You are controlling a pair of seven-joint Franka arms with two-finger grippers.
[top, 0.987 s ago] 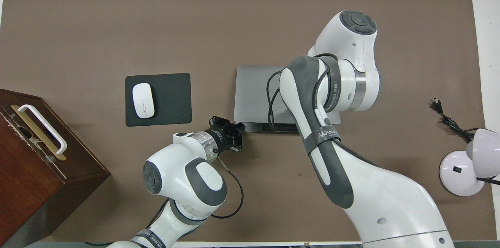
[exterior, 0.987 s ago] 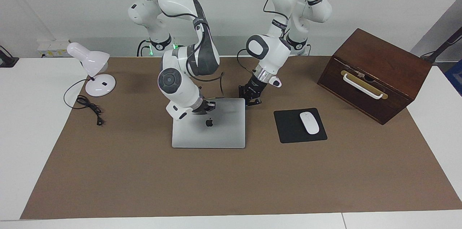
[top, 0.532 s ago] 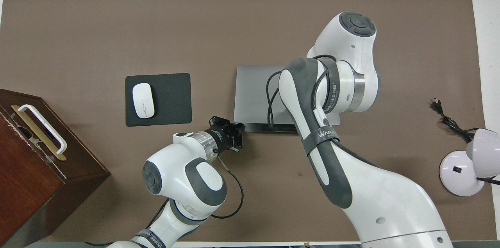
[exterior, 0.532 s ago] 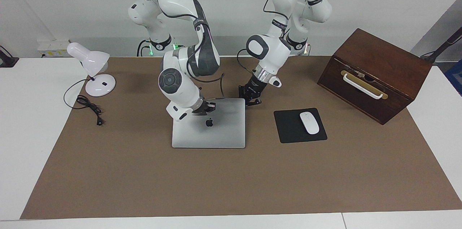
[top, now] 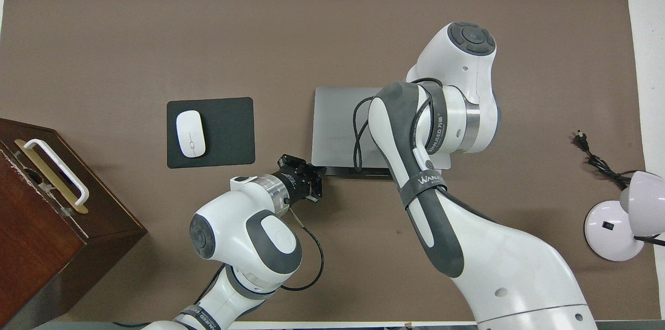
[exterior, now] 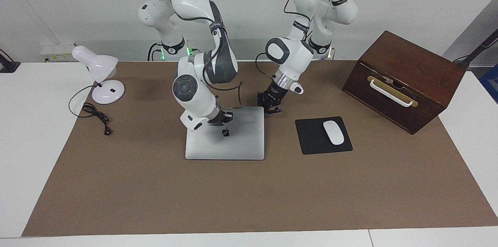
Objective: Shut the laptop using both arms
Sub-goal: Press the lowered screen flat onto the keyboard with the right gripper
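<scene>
Left gripper [top: 313,184] beside laptop [top: 337,127]

apple logo [exterior: 225,132] on laptop [exterior: 233,146] lid, "WANLEED" band [top: 425,183] on right arm [top: 431,174]

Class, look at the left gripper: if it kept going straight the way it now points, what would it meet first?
Probably the laptop: the left gripper sits at its corner nearest the robots, angled down toward that edge. Whether it already touches is unclear.
</scene>
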